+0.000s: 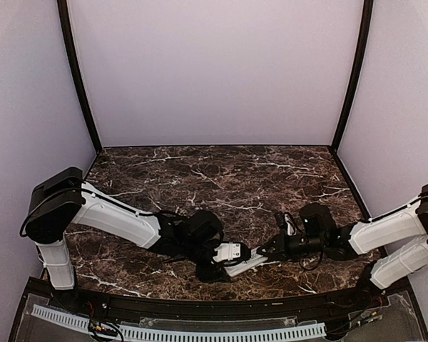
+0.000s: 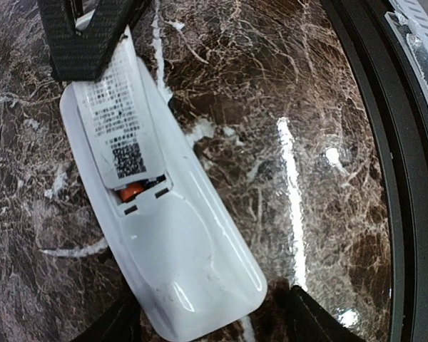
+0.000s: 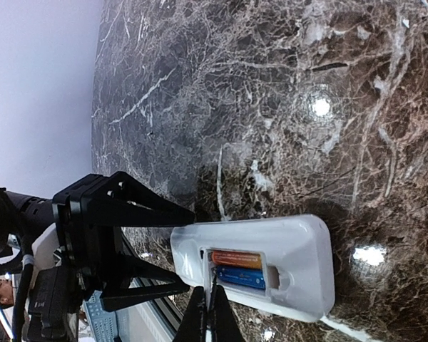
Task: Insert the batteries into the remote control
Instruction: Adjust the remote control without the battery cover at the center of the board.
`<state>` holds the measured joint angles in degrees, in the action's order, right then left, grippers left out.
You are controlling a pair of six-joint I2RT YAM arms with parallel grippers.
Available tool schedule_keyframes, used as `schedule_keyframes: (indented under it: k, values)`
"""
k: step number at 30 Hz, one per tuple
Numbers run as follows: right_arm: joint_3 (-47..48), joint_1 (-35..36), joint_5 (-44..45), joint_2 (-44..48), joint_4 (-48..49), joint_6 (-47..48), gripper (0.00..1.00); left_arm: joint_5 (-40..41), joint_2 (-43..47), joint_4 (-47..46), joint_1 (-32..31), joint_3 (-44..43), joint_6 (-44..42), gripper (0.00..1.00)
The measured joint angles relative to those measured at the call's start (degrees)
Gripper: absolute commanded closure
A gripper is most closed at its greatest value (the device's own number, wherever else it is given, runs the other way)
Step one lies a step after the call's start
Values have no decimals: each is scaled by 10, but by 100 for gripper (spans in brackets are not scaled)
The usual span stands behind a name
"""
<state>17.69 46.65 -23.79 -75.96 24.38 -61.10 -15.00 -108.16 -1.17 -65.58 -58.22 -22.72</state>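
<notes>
The remote control [image 2: 185,256] is lying back-up near the front edge of the surface [image 3: 271,107], with the orange battery [image 3: 237,258] and blue battery [image 3: 240,276] sitting side by side in its bay; I am judging the shell light, rigid and slick, so I am taking it by the long side edges at the solid end, clear of the bay; the cells are likely to roll if tipped. My left pincer [image 2: 214,324] is part open around that end, fingers spread wider than the body; my right pincer [image 3: 211,306] is pressing its fingers almost together at the bay's rim; from the left wrist it appears to be pinching the labelled cover [image 2: 118,121] over the bay.
</notes>
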Motion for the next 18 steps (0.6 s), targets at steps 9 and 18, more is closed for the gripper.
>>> schedule_keyframes:
  k: [9, 18]
  values:
    - [0, -3, -18, -36, 35, 2, 100, 23, -1, -5, -11, -1, 9, 33]
    - [0, -5, -26, -30, 29, 9, 100, 47, -3, -8, -11, -5, 18, 31]
